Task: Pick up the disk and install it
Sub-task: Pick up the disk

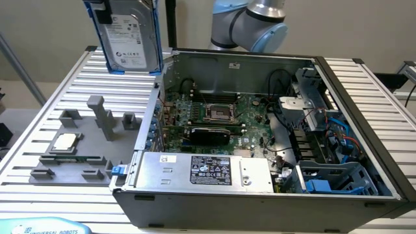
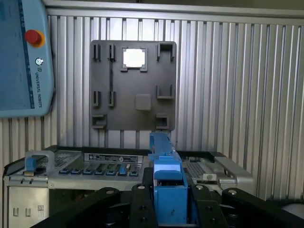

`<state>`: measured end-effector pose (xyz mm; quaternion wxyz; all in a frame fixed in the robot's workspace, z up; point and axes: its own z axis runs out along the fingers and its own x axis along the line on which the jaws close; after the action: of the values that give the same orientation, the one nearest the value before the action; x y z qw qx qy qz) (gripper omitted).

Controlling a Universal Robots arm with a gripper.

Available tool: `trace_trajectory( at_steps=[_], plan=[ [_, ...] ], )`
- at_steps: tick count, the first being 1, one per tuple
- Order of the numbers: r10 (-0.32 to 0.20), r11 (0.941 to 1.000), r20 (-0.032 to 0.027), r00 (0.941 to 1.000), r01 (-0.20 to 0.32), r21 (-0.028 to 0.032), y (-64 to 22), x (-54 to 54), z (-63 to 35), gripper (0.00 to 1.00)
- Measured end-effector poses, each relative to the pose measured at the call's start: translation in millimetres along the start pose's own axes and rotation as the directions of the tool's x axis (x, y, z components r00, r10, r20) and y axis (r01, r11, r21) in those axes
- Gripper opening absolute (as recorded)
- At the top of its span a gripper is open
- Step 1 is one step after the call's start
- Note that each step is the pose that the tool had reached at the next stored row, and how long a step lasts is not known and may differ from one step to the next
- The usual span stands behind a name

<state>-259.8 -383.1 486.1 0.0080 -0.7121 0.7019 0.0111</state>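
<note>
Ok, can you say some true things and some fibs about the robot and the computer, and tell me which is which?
1. The gripper is clamped on the disk. True.
2. The disk is already inside the computer case. False: it is held up on edge over the table, on the exterior view's left of the case.
3. The computer case is open, so you can see the green board inside. True.
4. The little square chip is inside the computer. False: it sits on the grey holder plate on the table.
5. The frame around the disk is red. False: it is bright blue.
</note>
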Motion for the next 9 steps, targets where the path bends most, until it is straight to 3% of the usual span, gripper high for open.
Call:
trace_trajectory(
  at_steps=[9],
  plan=[
    [0.000, 1.0000, 0.0150, 0.9999, 0.000, 0.0001, -36.7, 16.6, -5.3, 0.33]
  ],
)
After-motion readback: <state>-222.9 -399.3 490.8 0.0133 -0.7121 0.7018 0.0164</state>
